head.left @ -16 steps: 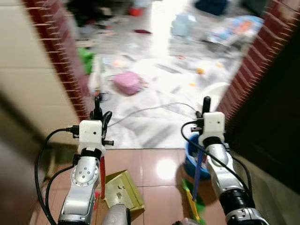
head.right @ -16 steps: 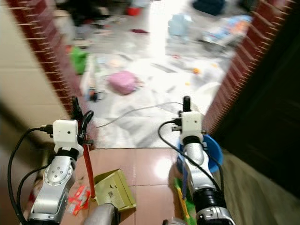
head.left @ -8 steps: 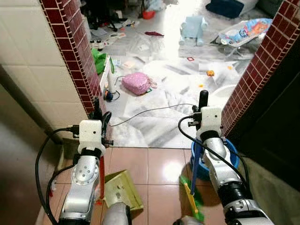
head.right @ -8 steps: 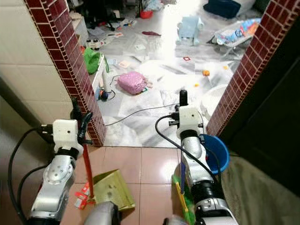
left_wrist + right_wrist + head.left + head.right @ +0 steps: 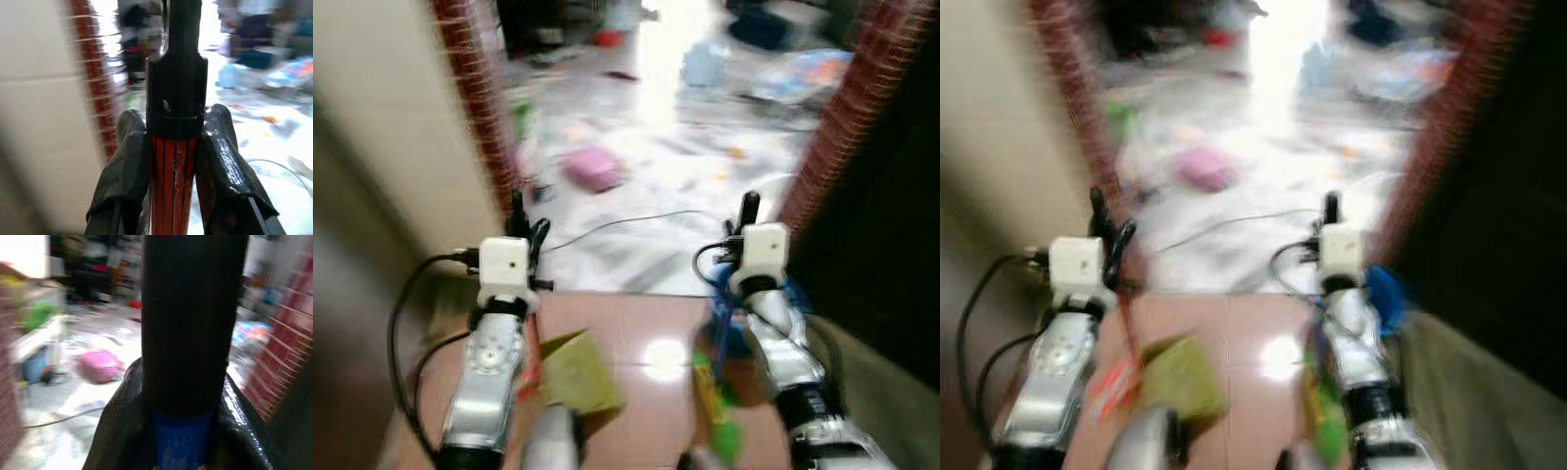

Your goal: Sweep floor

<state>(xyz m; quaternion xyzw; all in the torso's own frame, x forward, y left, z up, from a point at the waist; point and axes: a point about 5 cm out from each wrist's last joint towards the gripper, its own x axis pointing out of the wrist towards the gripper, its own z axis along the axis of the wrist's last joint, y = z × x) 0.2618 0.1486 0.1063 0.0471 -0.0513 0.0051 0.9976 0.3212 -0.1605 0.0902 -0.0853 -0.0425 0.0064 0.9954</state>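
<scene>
My left gripper [image 5: 175, 147] is shut on the red dustpan handle [image 5: 173, 196], just below its black cap. The handle runs down to a yellow-green dustpan [image 5: 578, 372] on the brown tiles beside my left arm. On the other side, the right gripper [image 5: 188, 396] is shut on the blue broom handle [image 5: 181, 438] under its black top. The broom's green head [image 5: 717, 416] rests on the tiles by my right arm. Both grippers [image 5: 519, 227] [image 5: 747, 211] are held roughly level in front of a doorway. The head views are blurred.
Red brick door posts [image 5: 478, 108] [image 5: 832, 127] frame the way into a pale, littered floor. A pink bundle [image 5: 592, 166] and a thin cable [image 5: 636, 220] lie there. A blue bucket [image 5: 1386, 294] stands by the right post. A tiled wall [image 5: 391, 147] is on the left.
The whole picture has shifted and blurred, so the camera has moved. Both grippers keep the same hold on their handles.
</scene>
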